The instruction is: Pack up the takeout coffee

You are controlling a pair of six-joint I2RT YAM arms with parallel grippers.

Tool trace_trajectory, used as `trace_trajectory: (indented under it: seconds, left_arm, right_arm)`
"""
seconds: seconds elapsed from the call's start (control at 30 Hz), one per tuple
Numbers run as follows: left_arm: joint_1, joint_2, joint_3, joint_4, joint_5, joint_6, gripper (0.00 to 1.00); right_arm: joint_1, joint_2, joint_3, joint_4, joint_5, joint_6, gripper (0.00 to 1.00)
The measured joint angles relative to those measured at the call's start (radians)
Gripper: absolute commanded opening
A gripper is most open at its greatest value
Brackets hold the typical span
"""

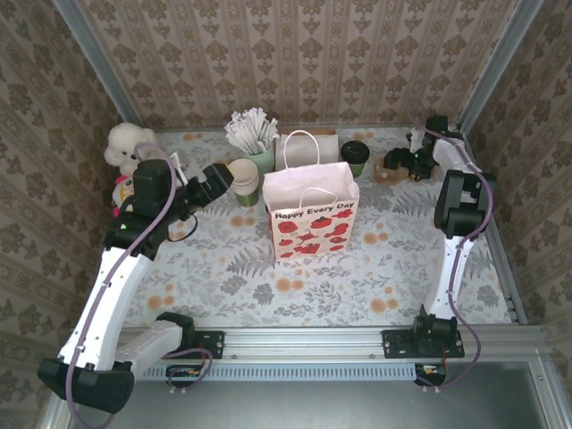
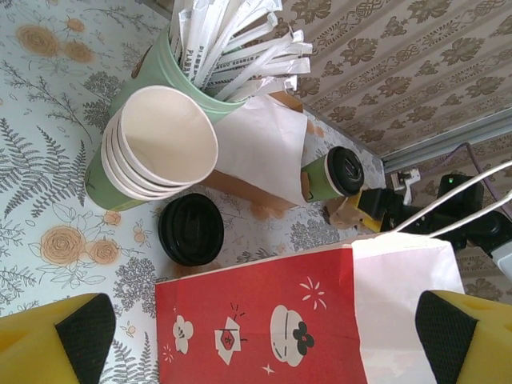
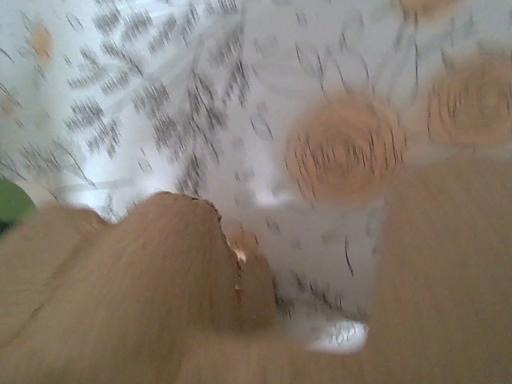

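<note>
Left jaws stand spread wide by the paper bag. Past it, a black lid lies on the worktop beside stacked cups. The coffee cup stands at the back. The right jaws' state is lost in blur; I cannot tell.

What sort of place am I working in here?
Probably a mock café takeout station inside a wallpapered test booth: stacked paper cups, a dark-topped coffee cup and a paper carry bag.
</note>
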State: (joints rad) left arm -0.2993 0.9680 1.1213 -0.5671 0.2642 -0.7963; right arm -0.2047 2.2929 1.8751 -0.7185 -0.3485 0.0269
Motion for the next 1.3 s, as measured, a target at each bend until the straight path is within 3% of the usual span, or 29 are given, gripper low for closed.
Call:
trace_trajectory:
  seconds: [0.27, 0.47, 0.7, 0.97, 1.13, 1.3]
  left_arm:
    - [0.002, 0.001, -0.002, 0.0, 0.001, 0.017, 1.0]
    - [0.003, 0.001, -0.016, 0.006, 0.001, 0.02, 1.0]
    - [0.006, 0.005, -0.024, 0.008, 0.0, 0.029, 1.0]
    - [0.011, 0.006, -0.024, 0.006, -0.05, 0.031, 1.0]
    - [0.019, 0.006, -0.025, -0.006, -0.074, 0.031, 1.0]
    - [0.019, 0.007, -0.035, -0.017, -0.079, 0.031, 1.0]
  right_arm:
    - [0.01, -0.108, -0.116, 0.005, 0.075, -0.013, 0.89]
    - [0.032, -0.075, -0.049, 0.02, 0.179, 0.006, 0.88]
    - [0.062, 0.004, 0.062, 0.031, 0.284, 0.135, 0.85]
    - [0.079, 0.046, 0.1, 0.026, 0.388, 0.262, 0.73]
    - [0.086, 0.105, 0.199, -0.005, 0.459, 0.268, 0.67]
    - [0.092, 0.156, 0.273, -0.034, 0.502, 0.239, 0.53]
